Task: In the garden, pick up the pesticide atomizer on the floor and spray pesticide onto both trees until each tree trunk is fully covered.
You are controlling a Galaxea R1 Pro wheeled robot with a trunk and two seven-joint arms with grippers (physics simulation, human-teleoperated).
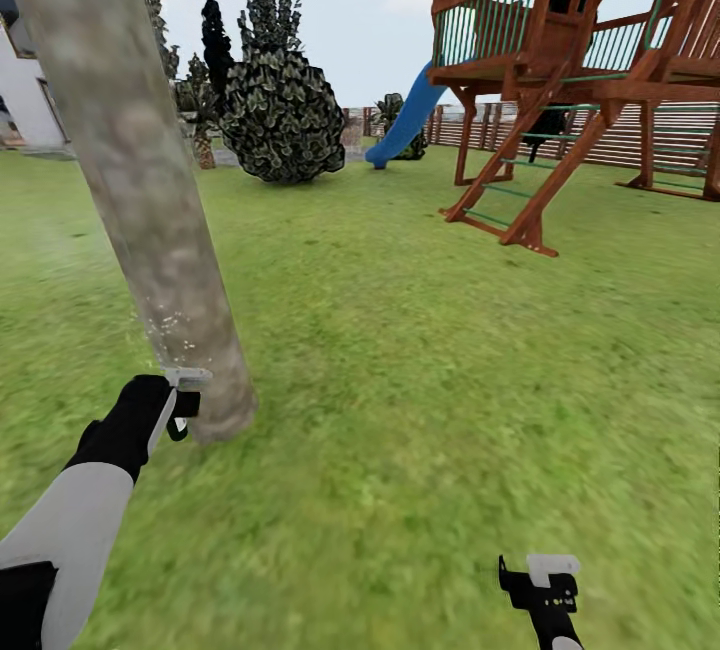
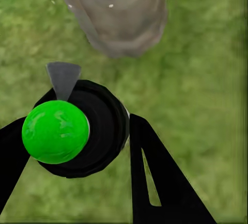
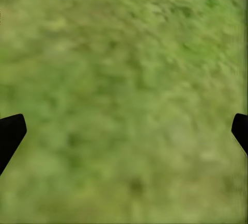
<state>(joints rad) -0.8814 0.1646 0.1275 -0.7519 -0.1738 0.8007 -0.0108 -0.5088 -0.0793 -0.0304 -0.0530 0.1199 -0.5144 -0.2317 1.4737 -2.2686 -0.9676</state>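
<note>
Your left gripper (image 2: 77, 152) is clamped around the pesticide atomizer (image 2: 77, 128), a black round body with a glossy green ball top and a grey nozzle aimed at the mottled grey-tan tree trunk (image 1: 140, 190) just ahead. White droplets speckle the bark. Your right gripper (image 3: 124, 131) hangs spread wide over the grass (image 1: 420, 350).

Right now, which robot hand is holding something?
The left gripper: its fingers clamp the atomizer with the green ball, beside the tree trunk. The right gripper is open over bare grass.

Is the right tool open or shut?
Open. The right tool shows its two black fingertips far apart, with only grass between them.
</note>
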